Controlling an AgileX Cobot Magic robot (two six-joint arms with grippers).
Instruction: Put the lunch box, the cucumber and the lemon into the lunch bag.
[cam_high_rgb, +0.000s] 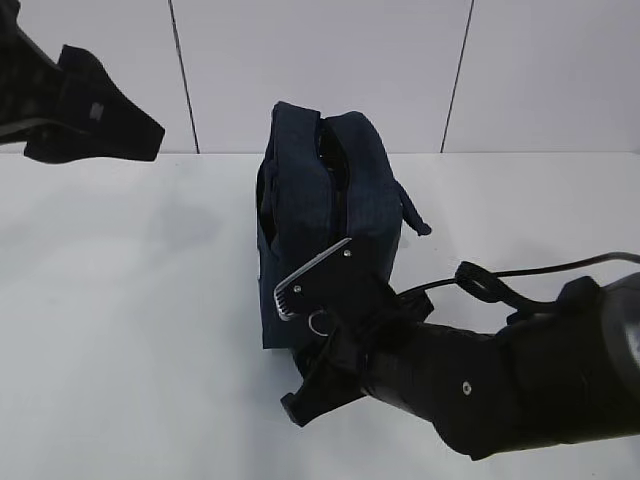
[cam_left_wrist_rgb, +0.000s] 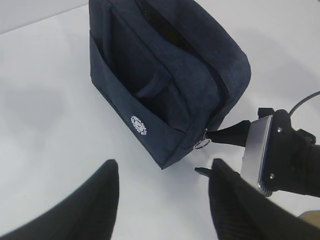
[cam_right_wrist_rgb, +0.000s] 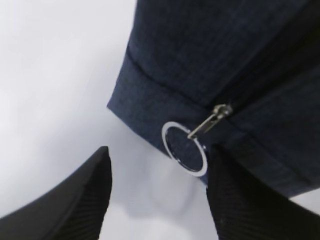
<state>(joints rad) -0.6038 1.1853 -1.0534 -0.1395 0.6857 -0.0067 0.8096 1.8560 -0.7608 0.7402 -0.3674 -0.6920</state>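
The dark navy lunch bag (cam_high_rgb: 330, 200) stands upright on the white table, its top zipper parted to a dark slot. Its silver ring pull (cam_right_wrist_rgb: 185, 147) hangs at the near lower end. My right gripper (cam_high_rgb: 300, 345) is open at that end. The ring pull (cam_high_rgb: 320, 322) lies between its fingers, close to the right finger (cam_right_wrist_rgb: 235, 195), and nothing is gripped. My left gripper (cam_left_wrist_rgb: 165, 162) is open above bare table beside the lunch bag (cam_left_wrist_rgb: 170, 85), and it hangs raised at the far left (cam_high_rgb: 110, 125). The lunch box, the cucumber and the lemon are out of view.
The white table (cam_high_rgb: 130, 320) runs to a pale panelled wall (cam_high_rgb: 330, 60) behind the bag. A strap handle (cam_high_rgb: 412, 212) sticks out on the bag's right side. A black cable (cam_high_rgb: 540, 270) trails from the right arm.
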